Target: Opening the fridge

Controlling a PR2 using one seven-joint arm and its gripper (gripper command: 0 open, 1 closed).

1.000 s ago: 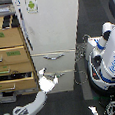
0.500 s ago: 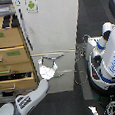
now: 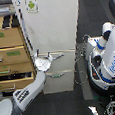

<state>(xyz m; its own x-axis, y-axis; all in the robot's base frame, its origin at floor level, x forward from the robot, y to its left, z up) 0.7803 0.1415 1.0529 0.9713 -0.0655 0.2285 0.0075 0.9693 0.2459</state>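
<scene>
At the exterior view's left, a tan wooden cabinet (image 3: 11,58) is seen with drawers pulled out. Just beside it, the gripper (image 3: 42,63) is raised on a white arm from the lower left, at the left edge of the fridge (image 3: 53,31). Whether it is clenched or released cannot be told. The fridge is placed centrally, its upper door shut; the silver handle (image 3: 63,52) runs horizontally, just to the right of the gripper. Another robot (image 3: 110,58) is parked at the right.

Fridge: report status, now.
Tool at tall white fridge's left edge, near upper silver curved handle; open or shut unclear. Fridge door shut. Tan wooden drawer cabinet close beside, drawers pulled out.
</scene>
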